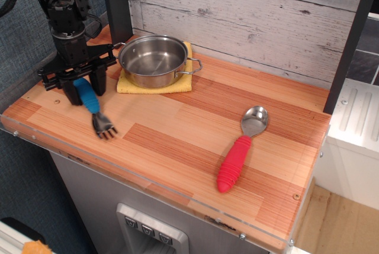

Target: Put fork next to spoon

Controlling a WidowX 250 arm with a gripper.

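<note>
Bench [177, 141]: a worktop of striped reddish and pale wood planks, edged along the front with a clear strip, backed by a wall of weathered grey-white boards.

Fork [93, 106]: small, with a thick ribbed blue handle and short dark metal tines. It lies flat near the left front corner of the bench, tines pointing toward the front edge, handle angled back toward the left rear.

Tool [85, 88]: black, two-fingered, hanging from a black robot arm [64, 5] over the left end of the bench. Its two dark fingers [99, 80] stand one on each side of the upper end of the blue handle, set close about it. Whether they press on the handle I cannot tell from here.

Spoon [240, 148]: small, with a thick ribbed red handle and a shiny rounded silver bowl. It lies flat toward the right front part of the bench, bowl toward the back wall, handle toward the front edge, well apart from the fork.

Pot [153, 60]: a shallow round stainless steel pot with two wire side handles, standing upright near the left rear corner of the bench.

Cloth [172, 86]: a yellow square cloth lying under the pot, its edges showing around the base. The tool's nearer finger stands just beside its left edge.
</note>
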